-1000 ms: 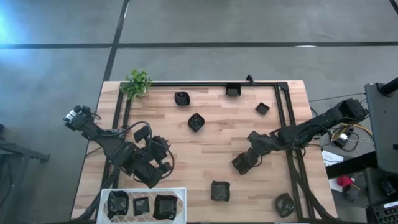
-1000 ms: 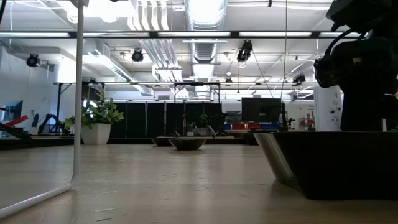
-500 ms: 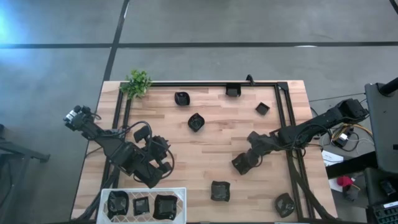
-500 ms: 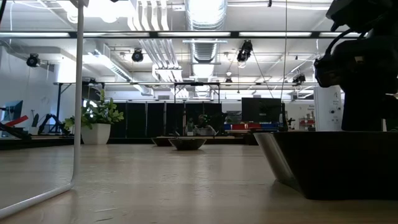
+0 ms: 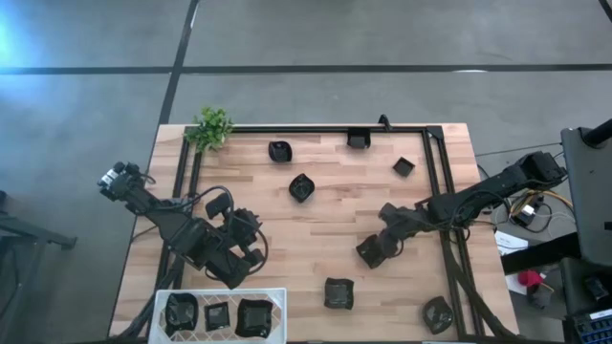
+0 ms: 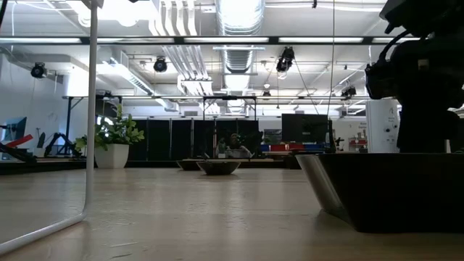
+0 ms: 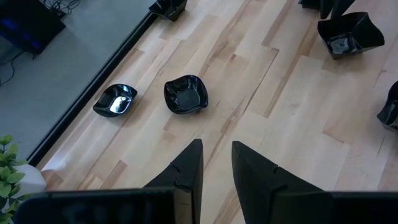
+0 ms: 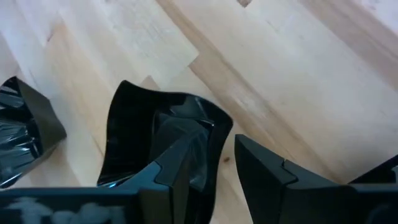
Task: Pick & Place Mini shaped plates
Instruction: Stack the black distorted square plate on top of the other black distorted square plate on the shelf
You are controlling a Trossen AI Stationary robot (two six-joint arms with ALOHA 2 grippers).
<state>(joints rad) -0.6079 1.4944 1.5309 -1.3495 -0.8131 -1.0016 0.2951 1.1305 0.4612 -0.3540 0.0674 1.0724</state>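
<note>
Several glossy black mini plates lie scattered on the wooden table (image 5: 316, 220). One of them (image 5: 367, 256) lies under my right gripper (image 5: 373, 248). In the right wrist view my right gripper (image 8: 225, 155) is open, with one finger (image 8: 183, 158) inside this plate (image 8: 140, 134) and the other (image 8: 273, 174) outside its wall. My left gripper (image 5: 245, 227) is a little open and empty. It hangs at the table's left, just beyond a white tray (image 5: 222, 292) that holds three plates. In its own view my left gripper (image 7: 216, 155) points over bare wood. My right gripper straddles the near wall (image 8: 219, 134) of the plate from above, slanting down. Wood shows between the fingers. I cannot tell whether either finger touches the wall. The plate rests on the table.
Other plates lie at the far side (image 5: 278, 150) (image 5: 358, 139) (image 5: 403, 166), mid-table (image 5: 301, 187) and near the front (image 5: 338, 292) (image 5: 438, 313). A small green plant (image 5: 212, 126) stands at the far left corner. A black rail frame (image 5: 325, 127) runs along the table's edges.
</note>
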